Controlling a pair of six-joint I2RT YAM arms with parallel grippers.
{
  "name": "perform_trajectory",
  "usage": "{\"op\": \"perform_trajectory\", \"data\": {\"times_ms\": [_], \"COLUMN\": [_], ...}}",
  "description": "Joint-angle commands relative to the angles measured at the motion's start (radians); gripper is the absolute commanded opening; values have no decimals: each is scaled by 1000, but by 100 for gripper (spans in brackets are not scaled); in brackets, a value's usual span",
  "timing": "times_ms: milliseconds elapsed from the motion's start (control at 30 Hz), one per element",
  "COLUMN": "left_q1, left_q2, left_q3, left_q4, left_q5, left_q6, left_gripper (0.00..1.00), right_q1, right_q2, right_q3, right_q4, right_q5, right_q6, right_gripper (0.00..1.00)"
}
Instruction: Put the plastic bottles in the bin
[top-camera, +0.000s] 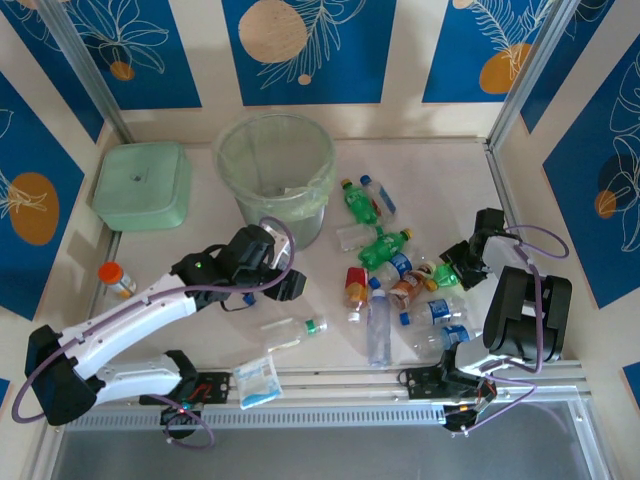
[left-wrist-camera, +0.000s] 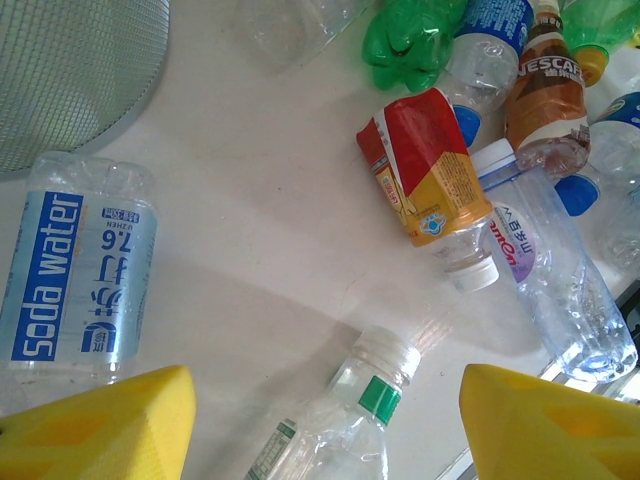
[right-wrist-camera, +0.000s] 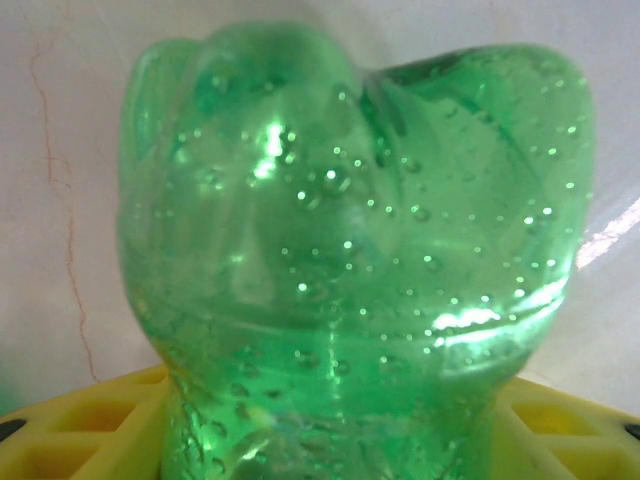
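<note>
Plastic bottles (top-camera: 395, 265) lay mostly in a loose heap on the table (top-camera: 430, 170), to the right of the bin (top-camera: 222, 160). The right gripper (right-wrist-camera: 330, 430) held a crushed green bottle (right-wrist-camera: 350, 250) pinched between its yellow pads (right-wrist-camera: 80, 430). The bottle's base end faced the wrist camera, at the heap's right edge.

Judgement: the carry step was still to come. To do it well:
- Lift clear of the neighbouring bottles before swinging left.
- Keep the squeeze steady, since thin plastic beaded with droplets may slip.
- Release only once over the bin's mouth.

The right arm was folded back on itself, wrist reaching left into the heap. The left gripper (left-wrist-camera: 325, 430) hung well above the table just in front of the bin, jaws wide and empty. A clear green-banded bottle (left-wrist-camera: 365, 405) lay below the gap, a soda water bottle (left-wrist-camera: 80, 275) off to one side. The left arm stretched diagonally from its base. It would do best to leave the right arm's path to the bin open.
</note>
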Motion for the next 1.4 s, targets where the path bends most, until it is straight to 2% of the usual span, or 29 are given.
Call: {"op": "perform_trajectory", "data": {"times_ms": [0,200,400,667,867,1000,1233,1367], "left_q1": [-7,-7,-8,-7,-7,-7,-7,-7], "left_q2": [-25,-26,-24,-24,-37,-49,-46,-48], "left_q3": [-12,-14,-19,-23,-32,-50,-60,-66], "left_q4": [8,5,3,3,-1,-1,-4,-7], "left_q5": [-19,-26,-35,-39,-45,-53,-69,-80], "left_q6": [-15,-19,-18,-17,-23,-35,-55,-64], "left_gripper": [70,70,70,70,70,70,69,69], "right_q1": [8,20,33,115,264,401,652,760], "right_q2": [2,-83,-200,-343,-383,-387,-292,-212], "right_q3": [-9,-24,24,129,295,434,674,776], "right_q4": [-26,-24,-93,-202,-279,-278,-169,-84], "right_q5": [19,37,57,91,151,189,231,249], "right_q6": [-14,-19,-26,-15,-2,0,-92,-149], "right_gripper": [57,56,54,53,53,53,52,52]}}
